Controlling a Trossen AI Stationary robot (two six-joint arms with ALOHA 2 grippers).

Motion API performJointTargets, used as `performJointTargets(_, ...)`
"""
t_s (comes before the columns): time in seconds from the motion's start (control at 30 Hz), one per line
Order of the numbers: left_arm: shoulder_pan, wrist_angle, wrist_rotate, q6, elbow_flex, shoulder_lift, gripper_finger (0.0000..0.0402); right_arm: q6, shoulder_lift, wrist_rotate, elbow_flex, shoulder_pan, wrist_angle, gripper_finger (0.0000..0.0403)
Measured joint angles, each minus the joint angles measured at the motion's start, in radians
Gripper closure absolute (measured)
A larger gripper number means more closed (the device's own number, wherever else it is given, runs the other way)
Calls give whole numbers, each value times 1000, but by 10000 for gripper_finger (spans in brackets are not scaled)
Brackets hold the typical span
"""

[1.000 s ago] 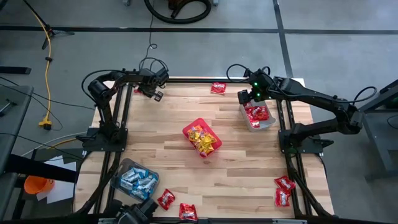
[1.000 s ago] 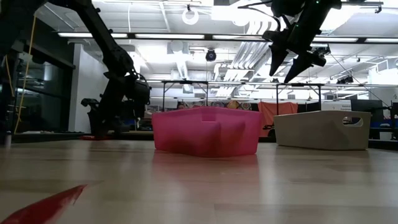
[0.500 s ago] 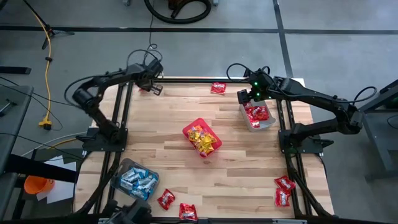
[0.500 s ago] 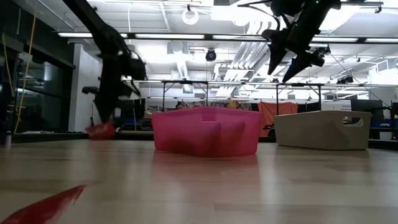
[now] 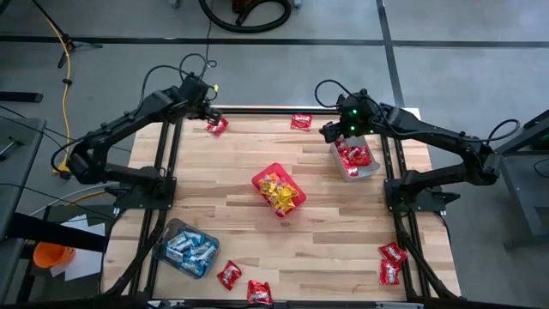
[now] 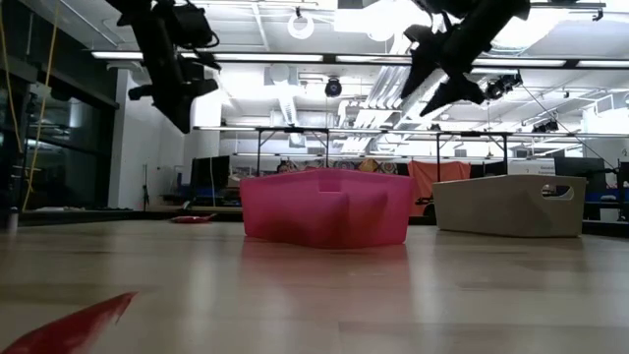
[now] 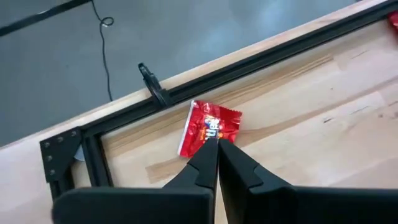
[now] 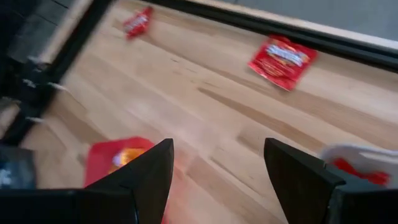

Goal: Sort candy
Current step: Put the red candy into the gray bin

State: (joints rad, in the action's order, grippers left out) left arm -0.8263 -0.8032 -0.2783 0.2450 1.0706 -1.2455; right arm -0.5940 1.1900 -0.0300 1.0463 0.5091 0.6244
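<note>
A shiny red candy packet [image 7: 208, 127] lies flat at the table's far left corner [image 5: 217, 126], also seen in the low view [image 6: 194, 218]. My left gripper [image 7: 217, 143] hangs shut high above it [image 6: 183, 116] and touches nothing. My right gripper [image 8: 217, 162] is open in the air [image 6: 437, 79] at the far left edge of the grey tub [image 5: 371, 170] of red packets. Another red packet [image 5: 301, 121] lies at the far edge [image 8: 283, 59]. Several more red packets [image 5: 229, 275] [image 5: 392, 262] lie along the near edge.
A red square bin [image 5: 264, 178] of yellow packets stands mid-table [image 6: 326, 206]. A clear tub [image 5: 168, 230] of blue-and-white packets sits at the near left corner. A black frame rail [image 7: 261, 53] runs along the far edge. Bare wood lies between the bins.
My left gripper has risen from the tabletop at the far left corner, its arm stretching out. The red packet below it was briefly lifted, has shifted slightly toward the right and lies flat now. My right gripper has tipped a little over the grey tub.
</note>
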Motion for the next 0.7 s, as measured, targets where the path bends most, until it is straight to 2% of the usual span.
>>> performJointTargets(0.1,10,1,-4,17,0,-20,397,0,0,-5,0,0,-48,157)
performJointTargets(0.2,10,6,-15,65,-11,-88,377,0,0,-5,0,1,-68,157)
performJointTargets(0.47,15,35,-33,222,-12,-306,276,-11,0,-26,0,0,-32,157)
performJointTargets(0.7,18,55,-86,300,-12,-415,204,-11,0,-35,0,-12,-2,157)
